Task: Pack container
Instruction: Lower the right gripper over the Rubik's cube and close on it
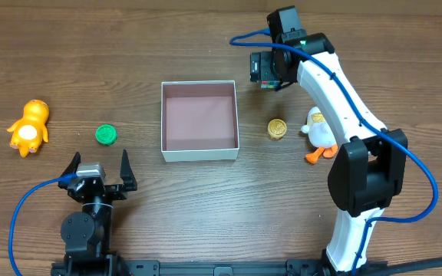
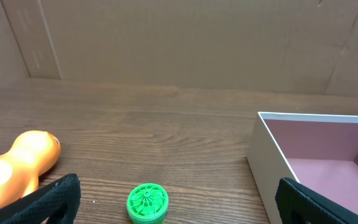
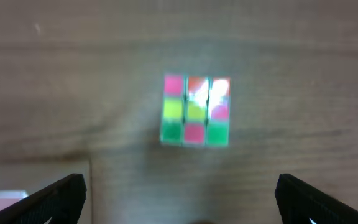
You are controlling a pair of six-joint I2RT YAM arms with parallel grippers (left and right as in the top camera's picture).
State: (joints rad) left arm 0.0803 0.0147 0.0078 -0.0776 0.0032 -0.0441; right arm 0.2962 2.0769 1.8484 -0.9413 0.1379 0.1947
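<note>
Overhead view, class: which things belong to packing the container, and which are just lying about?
Belong to the job: container, plus likely contents: orange toy, green disc, gold piece, white duck, colour cube.
Just lying about: cardboard backdrop.

Evenly, softly lit from above; faintly shadowed; sharp overhead and at left wrist; blurred throughout right wrist view, glary at centre.

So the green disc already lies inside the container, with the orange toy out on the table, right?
No. The green disc lies on the table, left of the container, whose floor is bare; the orange toy is out on the table too. The overhead view shows it.
</note>
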